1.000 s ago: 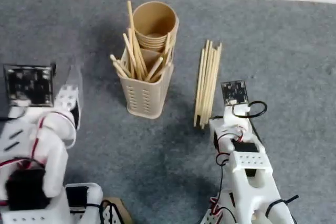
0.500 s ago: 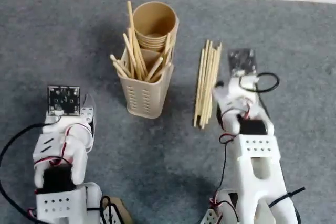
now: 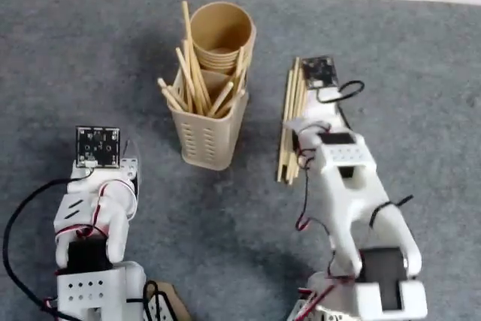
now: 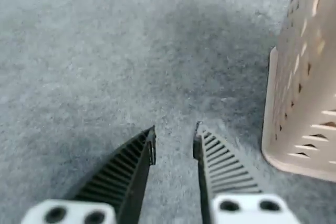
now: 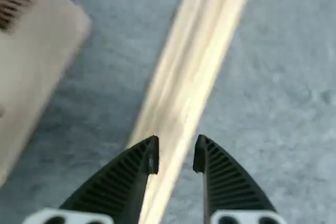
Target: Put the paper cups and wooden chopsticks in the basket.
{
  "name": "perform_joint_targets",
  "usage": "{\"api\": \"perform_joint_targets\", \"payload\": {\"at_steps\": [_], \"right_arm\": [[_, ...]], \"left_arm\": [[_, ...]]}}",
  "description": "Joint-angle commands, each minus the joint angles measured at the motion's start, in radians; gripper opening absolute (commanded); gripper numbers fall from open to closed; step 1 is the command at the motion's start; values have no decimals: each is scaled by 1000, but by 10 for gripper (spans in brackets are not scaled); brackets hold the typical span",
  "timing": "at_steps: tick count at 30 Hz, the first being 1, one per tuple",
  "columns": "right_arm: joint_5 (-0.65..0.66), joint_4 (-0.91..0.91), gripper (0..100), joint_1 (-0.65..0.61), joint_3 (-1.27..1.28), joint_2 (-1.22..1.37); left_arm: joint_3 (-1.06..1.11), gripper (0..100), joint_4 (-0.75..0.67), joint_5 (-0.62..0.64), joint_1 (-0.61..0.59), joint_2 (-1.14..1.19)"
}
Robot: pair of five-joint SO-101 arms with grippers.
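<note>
A tall beige plastic basket (image 3: 209,129) with flat, slotted walls and rounded corners stands upright on a grey, felt-like table cover (image 3: 113,50). Inside it sits a stack of tan paper cups (image 3: 220,31). The top cup's round mouth is open and rises above the basket's rim at its far side. Thin, pale wooden chopsticks (image 3: 192,73) lean in the basket around the cups, their ends fanning out over the rim on the side toward the left arm. The loose chopsticks (image 3: 289,122) lie flat on the cover in a straight, tight bundle beside the basket on the right arm's side. A strip of bare cover separates them from the basket's wall.

The right wrist view shows what the arm hides in the high view. The right gripper (image 5: 176,153) has its black ribbed fingers spread by a narrow gap and hangs over the near part of that bundle, with the sticks running on beyond its tips. The sticks are blurred there, so I cannot tell whether the tips touch the wood. The basket (image 5: 31,61) is a pale blur off to one side of the bundle.

The left wrist view shows the left gripper (image 4: 174,142), spread likewise and holding nothing. It is above bare cover near the basket's lower corner, with open cover on its other sides.
</note>
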Motion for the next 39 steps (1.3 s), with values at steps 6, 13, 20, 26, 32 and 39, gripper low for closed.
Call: {"api": "perform_joint_targets", "payload": {"at_steps": [6,13,20,26,32,39], "right_arm": [[-9,-73,127,51,-51,108],[-9,-71,127,45,-53,116],[-8,-73,127,47,-53,150],[-8,-73,127,47,-53,200],[-9,-70,127,47,-53,199],[-9,-68,127,47,-45,137]], "left_arm": [[-5,153,-25,11,-4,-12],[-4,153,-25,11,-2,-12],[-2,153,-25,11,-2,-12],[-1,153,-25,11,-2,-12],[-1,153,-25,11,-2,-12],[-1,153,-25,11,-2,-12]]}}
